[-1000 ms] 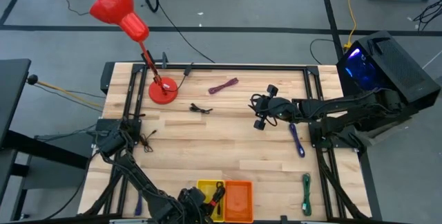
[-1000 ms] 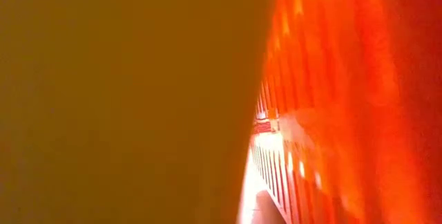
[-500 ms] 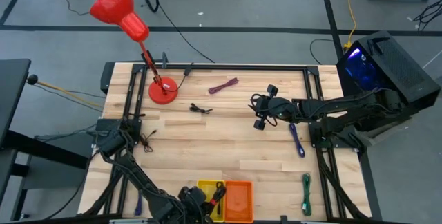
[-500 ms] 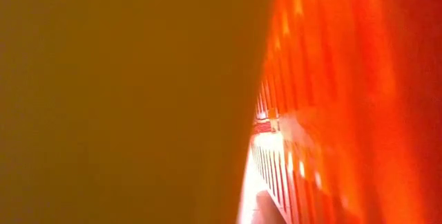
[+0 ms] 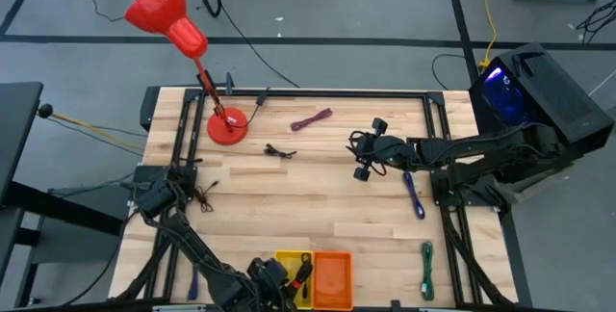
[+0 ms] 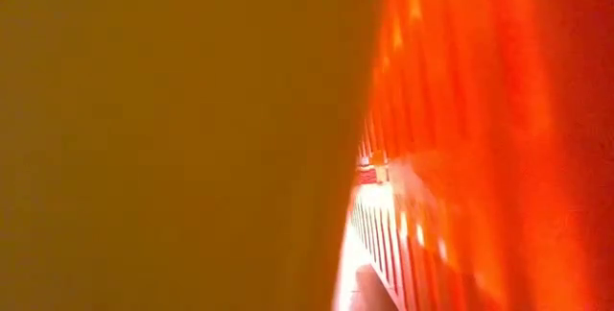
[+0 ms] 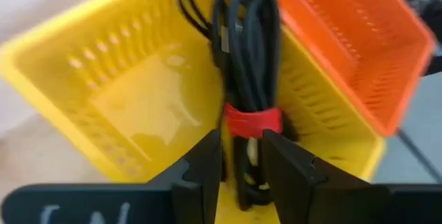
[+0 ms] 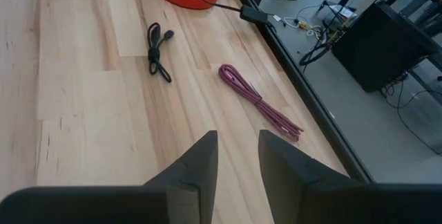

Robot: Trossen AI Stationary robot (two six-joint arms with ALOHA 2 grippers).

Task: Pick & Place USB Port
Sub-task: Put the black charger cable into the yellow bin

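My left gripper (image 7: 242,140) is at the table's near edge, over the yellow bin (image 7: 131,92), opening around a black coiled cable (image 7: 242,37) bound with a red tie (image 7: 253,120). In the high view the cable (image 5: 304,272) shows above the yellow bin (image 5: 285,257), beside the orange bin (image 5: 332,278). The cable's far loops lie against the wall shared with the orange bin (image 7: 345,37). My right gripper (image 5: 358,150) hovers over the middle of the table, open and holding nothing (image 8: 238,144). My left gripper is releasing the black cable bundle from between its two fingers (image 7: 207,162), just behind the red tie (image 7: 243,141). The fingers lie along the bundle. The bundle stretches away from the fingers inside the yellow bin. Whether it rests on the bin's floor, I cannot tell.
A maroon cable (image 8: 259,103) and a small black cable (image 8: 157,51) lie on the far half of the table, near the red lamp's base (image 5: 227,125). A blue cable (image 5: 414,195) and a green cable (image 5: 426,271) lie to the right. The bins' walls (image 6: 192,138) fill the low view.
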